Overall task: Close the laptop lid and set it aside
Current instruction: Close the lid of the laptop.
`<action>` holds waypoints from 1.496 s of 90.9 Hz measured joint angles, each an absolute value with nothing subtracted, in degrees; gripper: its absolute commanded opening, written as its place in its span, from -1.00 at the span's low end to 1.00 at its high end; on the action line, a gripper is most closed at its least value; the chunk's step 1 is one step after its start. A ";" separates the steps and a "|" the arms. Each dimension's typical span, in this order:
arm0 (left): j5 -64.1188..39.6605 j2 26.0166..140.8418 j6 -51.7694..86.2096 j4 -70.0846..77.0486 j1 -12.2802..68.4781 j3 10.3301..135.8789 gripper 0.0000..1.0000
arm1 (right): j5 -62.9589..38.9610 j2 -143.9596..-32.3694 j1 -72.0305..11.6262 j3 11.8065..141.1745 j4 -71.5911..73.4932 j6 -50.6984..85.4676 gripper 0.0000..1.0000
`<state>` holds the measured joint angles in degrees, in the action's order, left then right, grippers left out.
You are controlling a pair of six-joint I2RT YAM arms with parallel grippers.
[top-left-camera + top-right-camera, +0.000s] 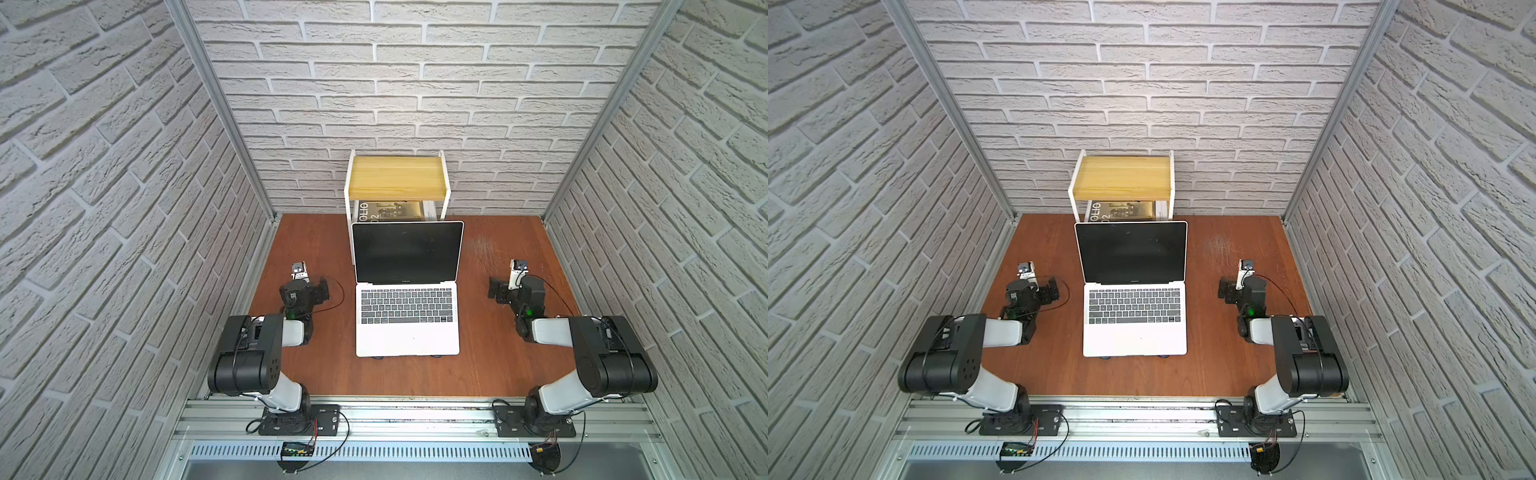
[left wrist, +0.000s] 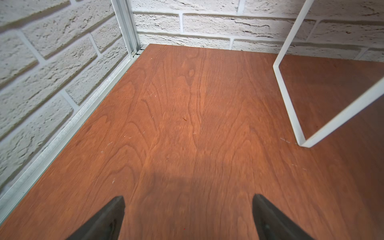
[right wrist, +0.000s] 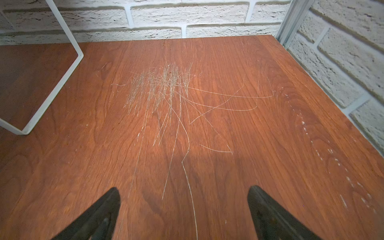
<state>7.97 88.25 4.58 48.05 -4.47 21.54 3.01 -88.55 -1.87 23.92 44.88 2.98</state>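
The silver-white laptop (image 1: pixel 407 332) (image 1: pixel 1133 332) sits open in the middle of the brown table in both top views. Its lid (image 1: pixel 407 253) (image 1: pixel 1130 253) stands up with the black screen facing the front. My left gripper (image 1: pixel 305 289) (image 2: pixel 188 199) hovers low to the left of the keyboard, open, with only bare wood between its fingers. My right gripper (image 1: pixel 515 291) (image 3: pixel 184 192) is level with it on the laptop's right, also open and empty. Neither touches the laptop, and neither wrist view shows it.
Behind the laptop, against the back wall, stands a white-framed shelf with a yellow wooden top (image 1: pixel 395 176) and a book (image 1: pixel 390 210) under it. Its white leg (image 2: pixel 289 104) (image 3: pixel 53 94) shows in both wrist views. Brick walls close three sides. The table (image 1: pixel 498 365) is scratched at the back right.
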 measured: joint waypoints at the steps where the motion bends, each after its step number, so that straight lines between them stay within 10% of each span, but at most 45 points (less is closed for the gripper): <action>1: 7.94 88.25 4.58 48.05 -4.47 21.54 0.97 | 3.01 -88.55 -1.87 23.92 44.88 2.98 0.97; 66: 8.45 88.20 4.67 47.62 -4.47 21.67 0.96 | 3.03 -88.55 -1.87 23.92 44.86 2.98 0.99; 97: 10.35 68.75 7.75 22.48 -4.82 36.25 0.81 | 1.50 -69.97 -1.74 40.01 14.22 9.37 0.53; 136: -9.80 59.96 3.92 2.57 -2.61 58.67 0.84 | -19.62 -49.01 -12.82 40.23 -0.40 10.02 0.99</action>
<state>-9.80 59.96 3.92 2.57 -2.61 58.67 -19.62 -49.01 -12.82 40.23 -0.40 10.02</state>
